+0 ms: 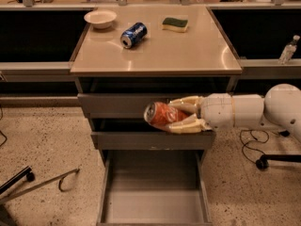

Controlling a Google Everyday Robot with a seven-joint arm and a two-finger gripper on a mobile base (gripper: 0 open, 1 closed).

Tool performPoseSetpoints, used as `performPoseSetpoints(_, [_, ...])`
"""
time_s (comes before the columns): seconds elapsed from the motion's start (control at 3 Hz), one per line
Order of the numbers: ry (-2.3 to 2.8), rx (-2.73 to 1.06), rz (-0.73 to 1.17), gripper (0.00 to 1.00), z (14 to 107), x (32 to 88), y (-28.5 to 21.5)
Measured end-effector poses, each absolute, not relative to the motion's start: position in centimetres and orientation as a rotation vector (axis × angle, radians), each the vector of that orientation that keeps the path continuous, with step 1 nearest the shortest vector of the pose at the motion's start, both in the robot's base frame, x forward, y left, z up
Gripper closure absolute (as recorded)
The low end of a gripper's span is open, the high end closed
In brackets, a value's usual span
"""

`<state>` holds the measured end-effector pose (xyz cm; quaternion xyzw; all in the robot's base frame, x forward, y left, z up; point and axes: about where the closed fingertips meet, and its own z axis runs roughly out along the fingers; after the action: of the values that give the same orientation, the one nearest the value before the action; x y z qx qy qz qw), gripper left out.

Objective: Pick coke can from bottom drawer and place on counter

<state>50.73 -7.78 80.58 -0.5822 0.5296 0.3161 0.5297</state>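
The coke can, red-orange with a silver top facing left, lies on its side in my gripper. The gripper is shut on it, cream fingers above and below, and holds it in the air in front of the upper drawers, below the counter's edge. My white arm reaches in from the right. The bottom drawer is pulled open below, its grey floor bare. The counter is the beige top of the cabinet, above the can.
On the counter lie a blue can on its side, a white bowl at the back left and a green-yellow sponge at the back. A water bottle stands on the right ledge. A chair base and cables are on the floor, right.
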Motion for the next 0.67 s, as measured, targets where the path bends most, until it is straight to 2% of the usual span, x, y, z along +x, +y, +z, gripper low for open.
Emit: performPoseSetpoints(0.67, [1.268,-1.358,0.720,1.00,81.23,51.80,-7.64])
